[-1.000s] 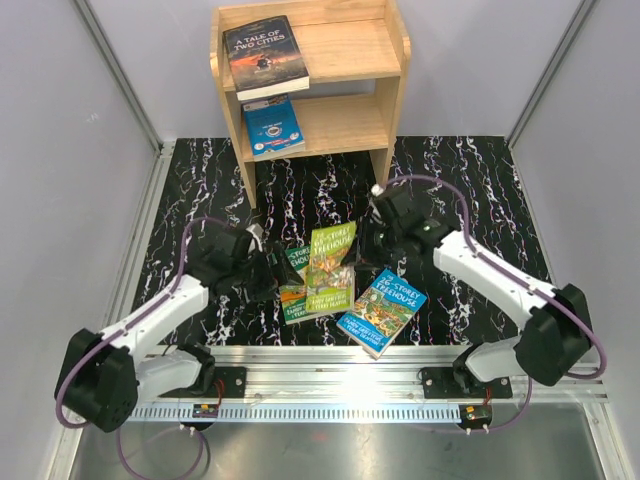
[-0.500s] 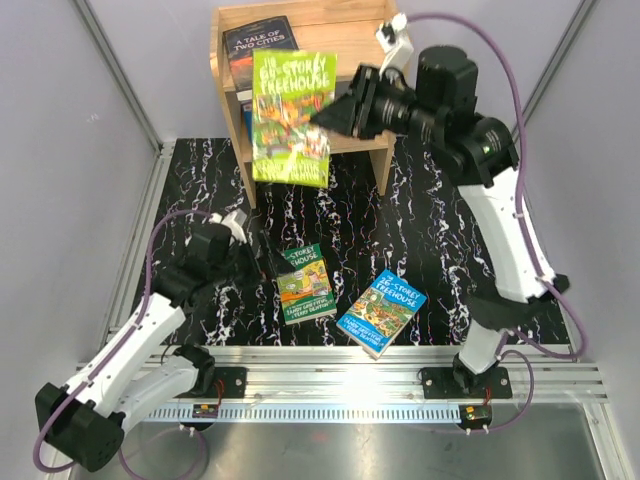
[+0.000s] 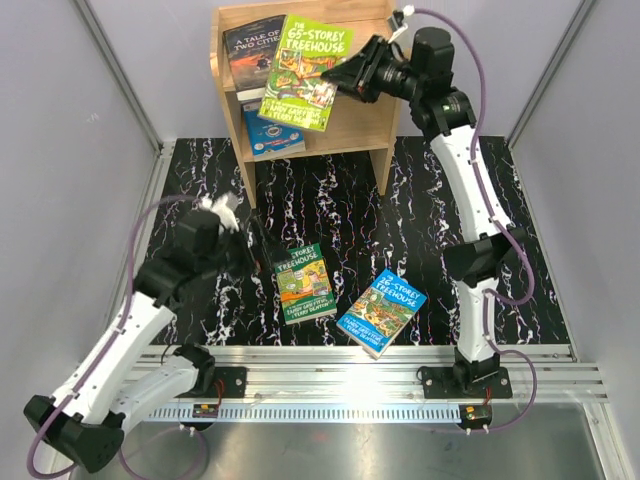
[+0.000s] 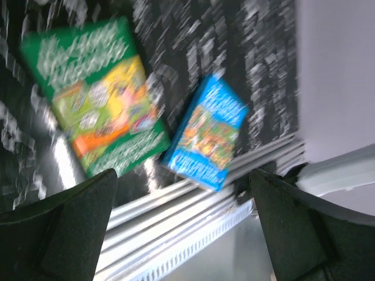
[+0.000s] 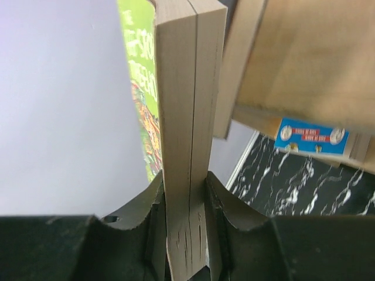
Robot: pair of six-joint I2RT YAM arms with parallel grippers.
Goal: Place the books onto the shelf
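My right gripper [image 3: 345, 76] is shut on a green "65-Storey Treehouse" book [image 3: 306, 70] and holds it tilted in the air in front of the top tier of the light-wood shelf [image 3: 386, 125]. In the right wrist view the jaws [image 5: 184, 193] pinch the book's page edge [image 5: 183, 105]. A dark "A Tale of Two Cities" book [image 3: 248, 50] lies on the top tier. A blue book [image 3: 262, 138] lies on the lower tier. On the table lie a second green book [image 3: 304, 283] and a blue-green book [image 3: 381, 311]. My left gripper [image 3: 255, 255] hovers open to the left of them, holding nothing.
Black marbled mat [image 3: 420, 200] covers the table; a metal rail [image 3: 330, 365] runs along its near edge. Grey walls close in both sides. The left wrist view, blurred, shows the green book [image 4: 96, 96], the blue-green book [image 4: 205, 132] and the rail between open fingers.
The right arm has lifted the green book from the table up to the shelf's top tier and tilted it. The left arm has risen, still open.
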